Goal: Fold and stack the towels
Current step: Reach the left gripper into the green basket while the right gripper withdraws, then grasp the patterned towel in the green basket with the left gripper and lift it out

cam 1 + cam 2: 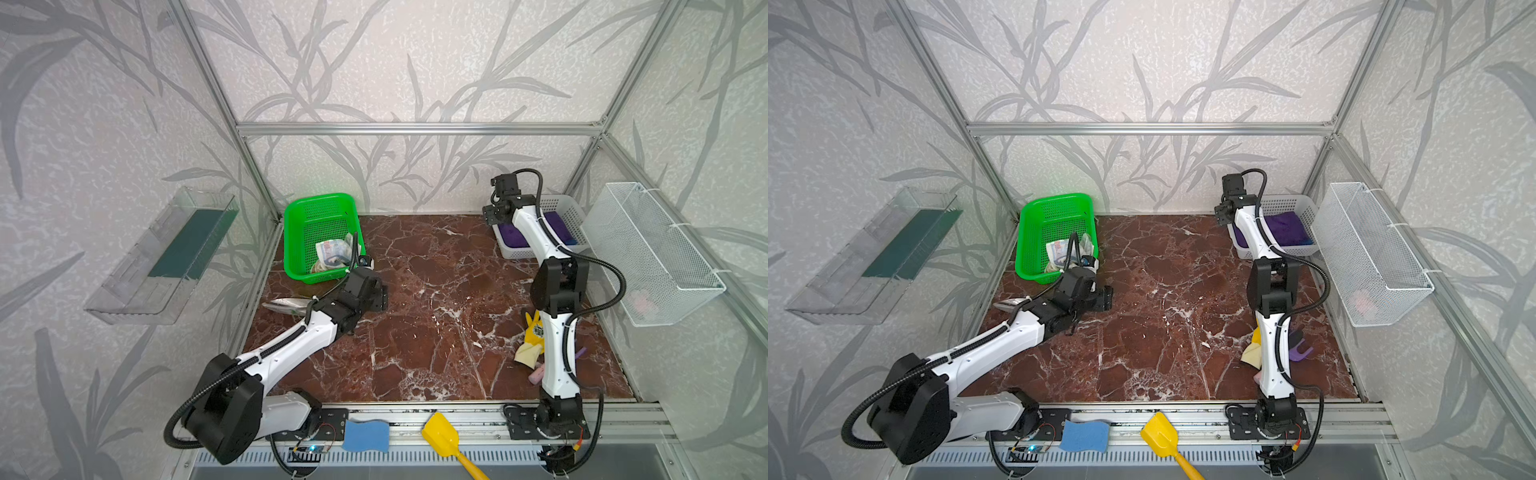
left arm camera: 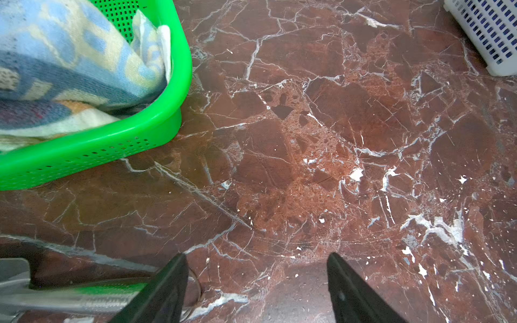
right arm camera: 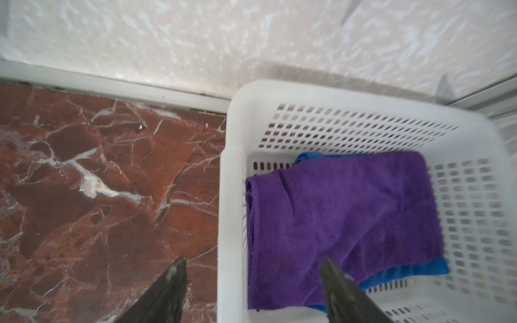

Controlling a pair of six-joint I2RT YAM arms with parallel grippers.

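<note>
A dark purple towel [image 3: 349, 218] lies folded in the white basket [image 3: 321, 95] at the back right, on top of a royal blue towel [image 3: 414, 270] whose edges stick out. My right gripper [image 3: 253, 263] hovers open over that basket's left wall, one finger above the marble and one above the purple towel [image 1: 559, 228]. The cream towel with printed letters [image 2: 70, 61] sits crumpled in the green basket [image 2: 112, 139] at the back left. My left gripper [image 2: 257, 256] is open and empty over bare marble beside the green basket [image 1: 299, 232].
A yellow glove [image 1: 532, 336] and small pink and purple items lie by the right arm. A silver metal object [image 1: 286, 305] lies under the left arm. A blue sponge [image 1: 365, 434] and a yellow scoop [image 1: 442, 436] rest on the front rail. A wire basket [image 1: 648, 257] hangs on the right wall.
</note>
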